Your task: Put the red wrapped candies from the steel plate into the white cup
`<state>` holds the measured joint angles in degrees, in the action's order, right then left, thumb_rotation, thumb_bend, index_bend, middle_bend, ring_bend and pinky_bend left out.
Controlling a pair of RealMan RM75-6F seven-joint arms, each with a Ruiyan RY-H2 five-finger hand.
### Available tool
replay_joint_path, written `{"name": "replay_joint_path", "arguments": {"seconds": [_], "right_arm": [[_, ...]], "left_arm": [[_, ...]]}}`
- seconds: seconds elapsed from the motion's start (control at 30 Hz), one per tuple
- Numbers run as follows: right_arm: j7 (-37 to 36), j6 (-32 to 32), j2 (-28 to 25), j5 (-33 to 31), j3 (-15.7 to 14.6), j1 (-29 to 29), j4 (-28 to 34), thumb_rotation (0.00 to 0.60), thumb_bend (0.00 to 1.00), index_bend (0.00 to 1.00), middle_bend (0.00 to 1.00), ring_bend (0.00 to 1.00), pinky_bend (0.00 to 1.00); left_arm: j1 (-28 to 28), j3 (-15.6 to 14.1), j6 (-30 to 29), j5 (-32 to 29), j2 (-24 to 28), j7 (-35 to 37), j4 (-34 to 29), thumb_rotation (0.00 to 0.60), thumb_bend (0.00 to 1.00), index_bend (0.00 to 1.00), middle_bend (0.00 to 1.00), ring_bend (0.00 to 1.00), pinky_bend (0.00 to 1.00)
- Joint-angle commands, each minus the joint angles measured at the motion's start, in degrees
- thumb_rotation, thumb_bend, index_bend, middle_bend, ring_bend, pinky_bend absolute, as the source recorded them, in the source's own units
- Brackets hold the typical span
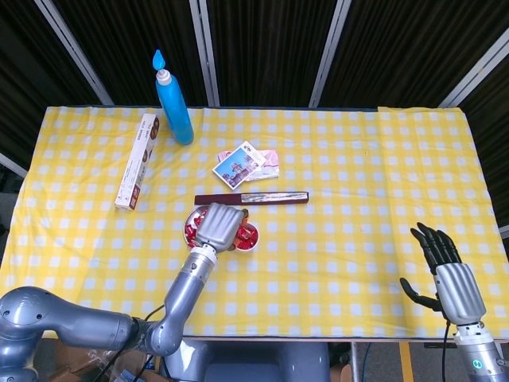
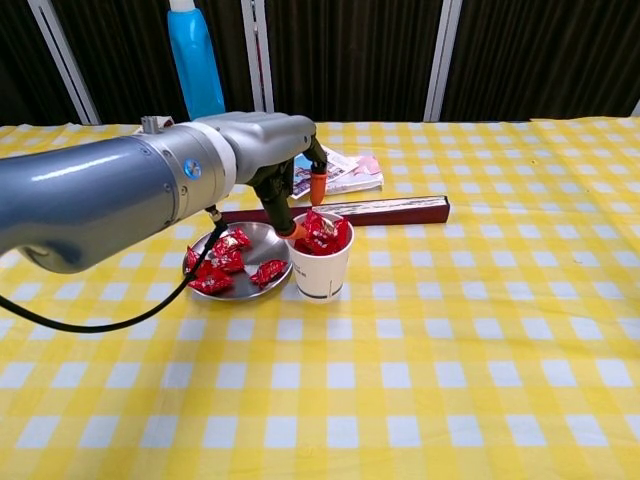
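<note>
The white cup [image 2: 322, 270] stands right of the steel plate [image 2: 262, 241] and is heaped with red wrapped candies [image 2: 323, 231]. Several more red candies [image 2: 214, 268] lie in the plate's left and front part. My left hand [image 2: 282, 168] hovers just above the cup's left rim, its orange-tipped fingers [image 2: 318, 185] apart and holding nothing. From the head view the left hand [image 1: 220, 226] hides most of the plate [image 1: 190, 228] and part of the cup [image 1: 249, 237]. Raised at the table's right edge, my right hand [image 1: 442, 268] has its fingers spread and holds nothing.
A dark bar with a dark-streaked white strip [image 2: 350, 211] lies right behind the cup and plate. Printed cards [image 1: 245, 165] sit beyond it. A blue bottle [image 1: 173, 99] and a long white box [image 1: 137, 161] are at the back left.
</note>
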<state>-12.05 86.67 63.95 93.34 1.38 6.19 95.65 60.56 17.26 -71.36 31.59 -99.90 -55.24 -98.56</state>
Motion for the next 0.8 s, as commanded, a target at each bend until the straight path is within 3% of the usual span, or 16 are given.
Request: {"name": "replay_joint_path", "arguments": {"seconds": [0.03, 0.27, 0.6, 0.8], "right_arm": [[0.1, 0.0, 0.0, 0.1, 0.0, 0.0, 0.0, 0.6, 0.39, 0.0, 0.0, 0.0, 0.0], [-0.2, 0.2, -0.1, 0.0, 0.0, -0.1, 0.0, 0.6, 0.39, 0.0, 0.0, 0.0, 0.0], [-0.1, -0.2, 0.0, 0.0, -0.1, 0.1, 0.1, 0.6, 0.39, 0.0, 0.0, 0.0, 0.0], [0.4, -0.5, 0.2, 0.0, -0.2, 0.1, 0.1, 0.6, 0.39, 0.0, 0.0, 0.0, 0.0]], "left_arm": [[-0.2, -0.1, -0.1, -0.2, 0.5, 0.3, -0.3, 0.6, 0.28, 0.43, 1.0, 1.0, 1.0], [-1.4, -0.7, -1.5, 1.6, 2.2, 2.0, -1.0, 0.6, 0.28, 0.41, 1.0, 1.0, 1.0], [-5.7, -5.6, -0.5, 2.6, 10.0, 2.9, -0.7, 0.6, 0.28, 0.4, 1.0, 1.0, 1.0], [-6.0, -7.6, 2.8, 1.4, 9.4, 3.2, 1.8, 0.6, 0.28, 0.4, 1.0, 1.0, 1.0]]}}
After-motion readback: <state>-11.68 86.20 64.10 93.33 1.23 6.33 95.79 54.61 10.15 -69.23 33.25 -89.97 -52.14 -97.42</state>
